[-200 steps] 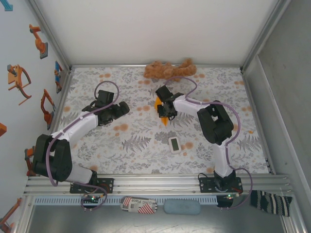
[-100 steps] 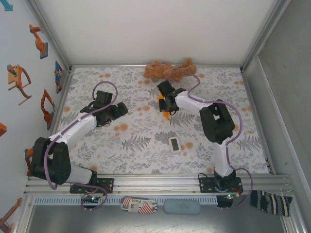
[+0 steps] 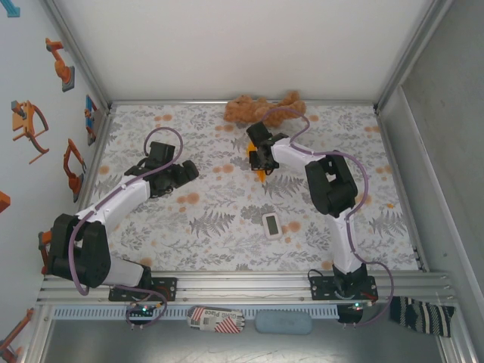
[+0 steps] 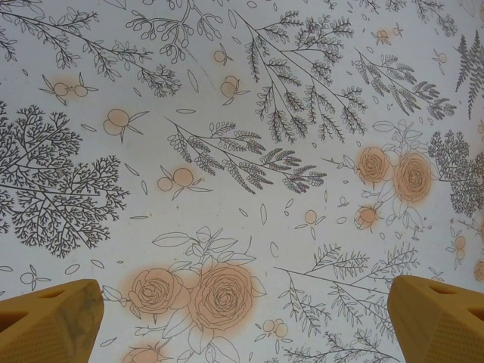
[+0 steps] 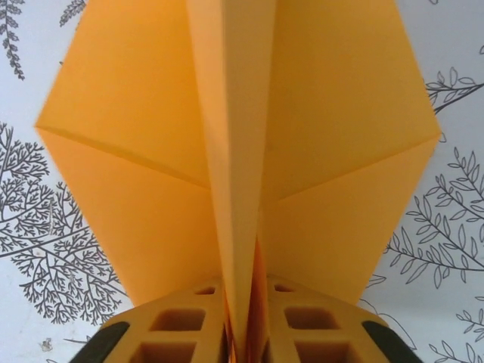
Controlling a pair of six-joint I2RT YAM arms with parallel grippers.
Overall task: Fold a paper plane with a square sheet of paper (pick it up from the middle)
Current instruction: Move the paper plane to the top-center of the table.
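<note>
Mid-fold, wings half formed: thin orange creased paper (image 5: pixel 136 166), at the far middle of the floral tabletop (image 3: pixel 212 227), clenched along its raised centre ridge by right pincer (image 5: pixel 246 302). Left pincer (image 4: pixel 242 325) released, hovering apart. Next, probably: flattening wings, steadying needed.

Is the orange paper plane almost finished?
Partly. The thin orange folded paper already has diagonal folds and a raised centre crease. The right tool is pinching that crease. The left tool hangs open over the flowery table cloth. Wings probably still need folding.
</note>
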